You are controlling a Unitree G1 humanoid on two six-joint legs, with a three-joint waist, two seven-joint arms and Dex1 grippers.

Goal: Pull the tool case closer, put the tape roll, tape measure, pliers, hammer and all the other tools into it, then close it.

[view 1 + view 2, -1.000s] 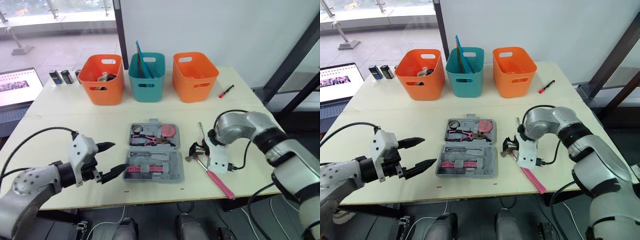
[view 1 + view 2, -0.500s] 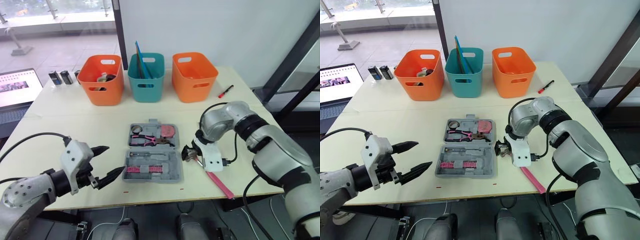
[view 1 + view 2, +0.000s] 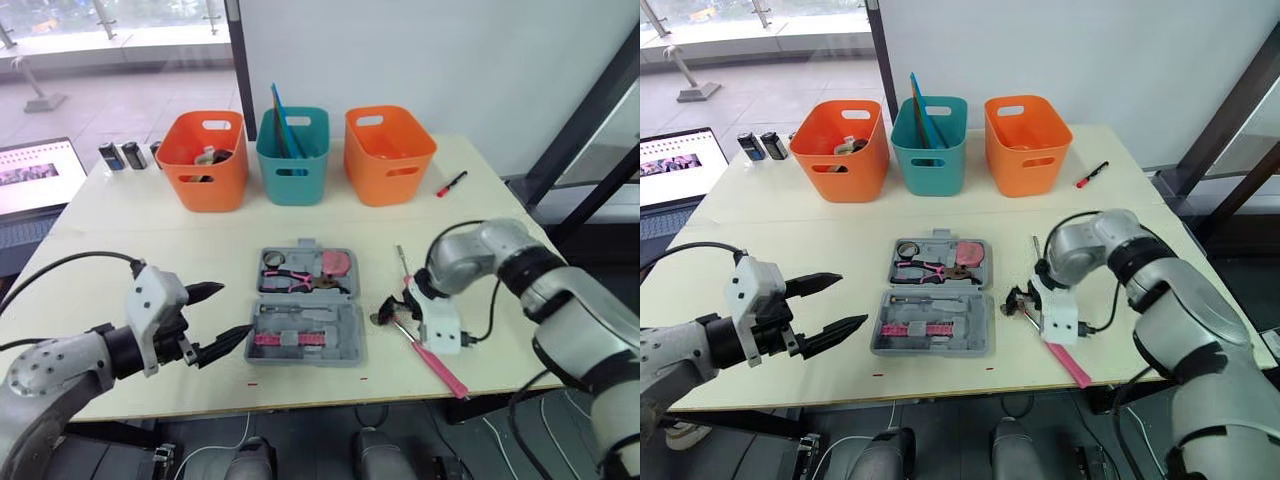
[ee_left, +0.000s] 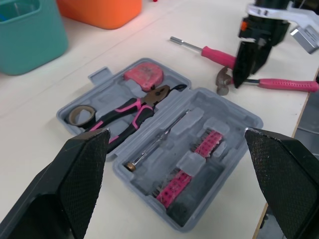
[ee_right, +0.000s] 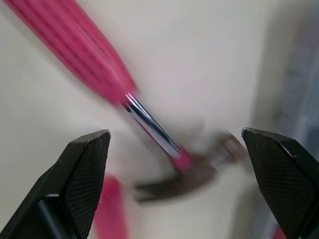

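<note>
Right claw (image 3: 1018, 300) open, fingers spread wide, poised low over the head end of the hammer (image 5: 149, 119); not touching it as far as the wrist view shows. The hammer lies flat on the surface (image 3: 150, 250) just right of the case (image 4: 246, 117), head toward the case, pink grip running away toward the near right edge. A pink-handled screwdriver (image 3: 403, 262) lies just beside it, on the far side, their ends close together near the claw. Handling, judged: head-heavy, rigid, so it will likely swing head-down if pinched far out on the grip. The bare chrome shaft looks smooth and thin, apt to slip or roll between the fingers; the pink grip looks thicker and less slick. Best hold is probably across the grip's upper end, close to the head, fingers clear of the screwdriver. The case lies open and flat at centre, with pliers (image 4: 134, 107), tape measure (image 4: 144, 74) and tape roll (image 4: 79, 114) already seated in its far half. Left claw (image 3: 225, 315) open, idle above the surface just left of the case.
</note>
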